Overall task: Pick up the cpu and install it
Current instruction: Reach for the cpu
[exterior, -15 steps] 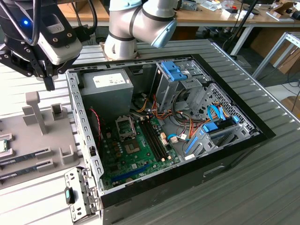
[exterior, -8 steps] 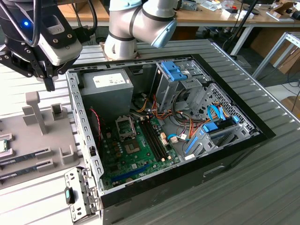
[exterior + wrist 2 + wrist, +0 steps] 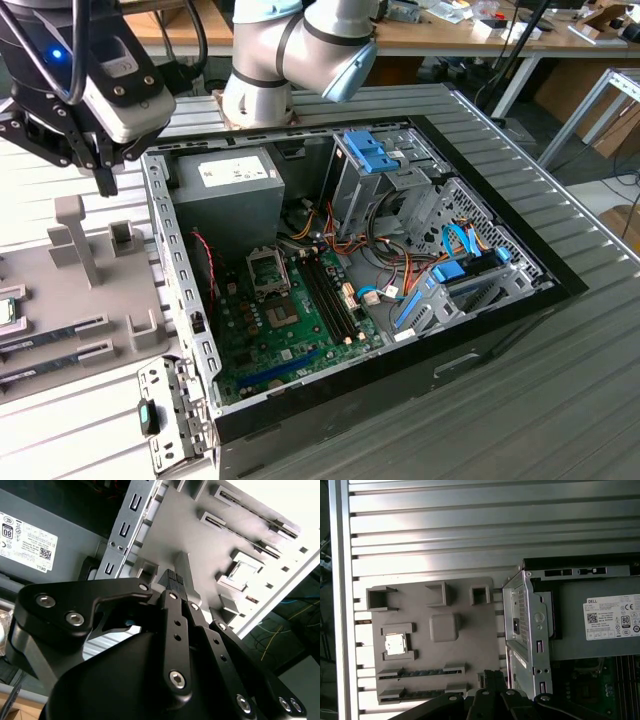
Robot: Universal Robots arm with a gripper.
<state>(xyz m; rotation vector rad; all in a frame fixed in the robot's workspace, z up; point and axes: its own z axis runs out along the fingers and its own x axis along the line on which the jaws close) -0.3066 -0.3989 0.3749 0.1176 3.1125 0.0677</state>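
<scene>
My jaws closed, empty, hanging above fixture tray (image 3: 480,630) edge, near computer case (image 3: 525,620) wall. Cpu (image 3: 395,643) lies in tray's framed pocket, which locates it square for pickup; well apart from jaws.

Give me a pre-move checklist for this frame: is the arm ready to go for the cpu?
1. cpu lying flat in its pocket on the grey fixture plate: ok.
2. gripper carrying nothing: ok, it is shut and empty.
3. gripper positioned over the cpu: not ok, it hangs by the edge of the computer case, off to the side of the chip.
4. memory strips lying apart from the cpu: ok.
5. CPU socket open and empty: ok.
</scene>
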